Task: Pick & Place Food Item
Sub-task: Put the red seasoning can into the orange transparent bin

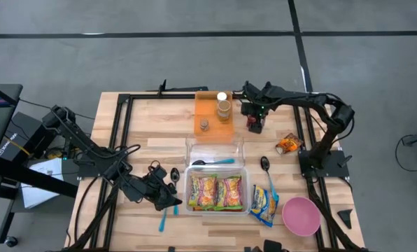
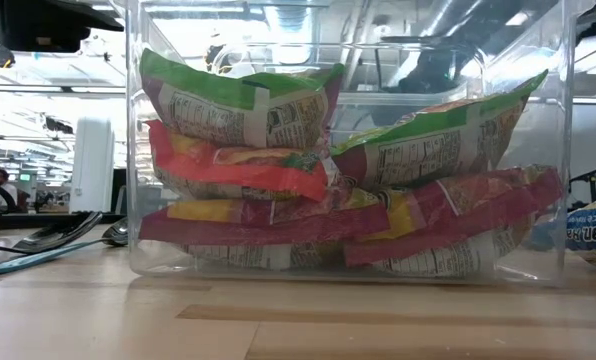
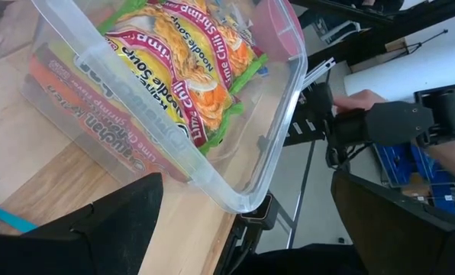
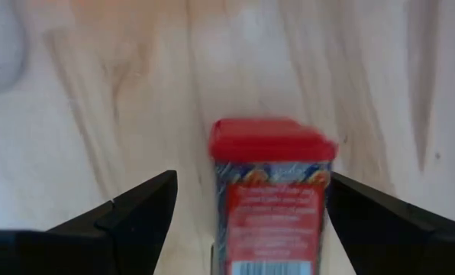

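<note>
Progress is partial: a red-lidded food box (image 4: 271, 195) stands on the worktop (image 1: 313, 119), bracketed by the spread jaws of the right gripper (image 1: 255, 120) but not yet pinched. Noodle packets (image 1: 215, 192) are already binned. Left gripper (image 1: 168, 194) waits, jaws spread.

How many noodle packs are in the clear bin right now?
2 visible from above: noodle packs side by side in the clear bin, left pack, right pack. The low view shows stacked layers, so more may lie underneath.
</note>
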Robot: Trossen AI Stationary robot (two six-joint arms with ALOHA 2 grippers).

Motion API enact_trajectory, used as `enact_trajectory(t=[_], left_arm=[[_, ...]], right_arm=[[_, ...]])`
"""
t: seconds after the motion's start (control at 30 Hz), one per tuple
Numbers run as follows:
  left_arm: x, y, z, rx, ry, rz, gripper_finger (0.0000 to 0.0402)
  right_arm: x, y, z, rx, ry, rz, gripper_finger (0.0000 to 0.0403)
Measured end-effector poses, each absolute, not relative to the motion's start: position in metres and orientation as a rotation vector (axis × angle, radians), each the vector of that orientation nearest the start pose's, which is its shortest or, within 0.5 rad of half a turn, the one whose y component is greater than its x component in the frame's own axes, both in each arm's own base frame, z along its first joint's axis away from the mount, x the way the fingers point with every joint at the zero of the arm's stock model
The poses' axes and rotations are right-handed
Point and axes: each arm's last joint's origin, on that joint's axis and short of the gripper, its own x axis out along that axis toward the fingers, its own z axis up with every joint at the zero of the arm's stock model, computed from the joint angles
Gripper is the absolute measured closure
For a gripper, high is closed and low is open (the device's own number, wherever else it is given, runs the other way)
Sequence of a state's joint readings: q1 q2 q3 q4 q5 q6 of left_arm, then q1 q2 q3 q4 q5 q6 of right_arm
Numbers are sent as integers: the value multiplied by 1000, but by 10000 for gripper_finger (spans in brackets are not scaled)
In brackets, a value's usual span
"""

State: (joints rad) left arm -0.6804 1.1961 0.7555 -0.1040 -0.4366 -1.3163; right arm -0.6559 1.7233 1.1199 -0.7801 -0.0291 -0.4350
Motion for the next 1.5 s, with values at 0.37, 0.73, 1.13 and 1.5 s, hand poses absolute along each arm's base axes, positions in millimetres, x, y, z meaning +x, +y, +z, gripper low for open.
enact_trajectory(t=[0.37,0.73,1.13,1.5], left_arm=[[204,-150,253,-1027,514,73,28],[204,-150,254,-1031,508,69,28],[205,-150,254,-1031,507,71,28],[205,-149,254,-1024,499,77,28]], right_arm=[[253,-194,168,95,1286,-296,81],[238,-188,150,118,1374,-350,99],[232,-183,147,177,1426,-332,246],[215,-167,194,191,1343,-354,246]])
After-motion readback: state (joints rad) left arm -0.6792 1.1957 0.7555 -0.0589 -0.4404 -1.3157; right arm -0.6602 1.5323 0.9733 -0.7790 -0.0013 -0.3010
